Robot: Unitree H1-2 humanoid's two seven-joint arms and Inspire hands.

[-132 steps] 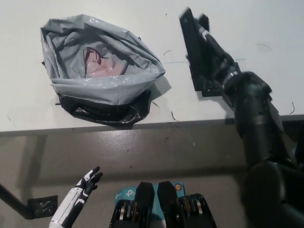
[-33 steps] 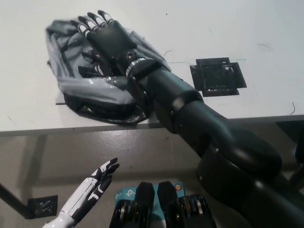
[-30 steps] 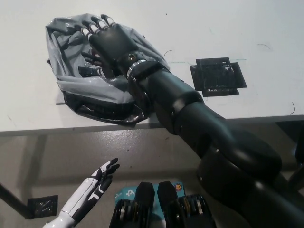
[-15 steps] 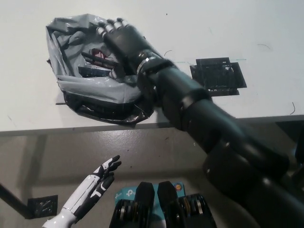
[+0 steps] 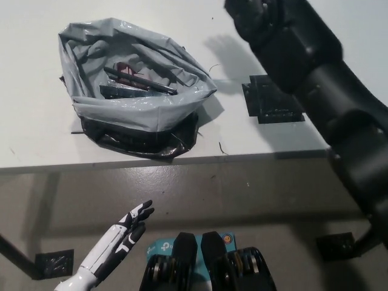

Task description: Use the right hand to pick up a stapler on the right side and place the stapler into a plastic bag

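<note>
Right hand [image 5: 250, 21] has lifted clear of plastic bag [image 5: 140, 113], grip cannot be told; stapler [image 5: 136, 90] lies inside, placement looks done; left hand [image 5: 130, 223] idles spread, lower left.

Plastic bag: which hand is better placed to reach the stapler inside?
Right, likely. The right hand is over the table, beside the plastic bag; the left hand sits below the table edge.

The plastic bag [image 5: 142, 108] is thin grey film, crinkled and glossy; the stapler [image 5: 134, 91] inside the bag looks dark, smooth and hard. The table [image 5: 36, 133] under the bag is white and matt; right of the bag, black tape [image 5: 267, 107], faintly shiny
</note>
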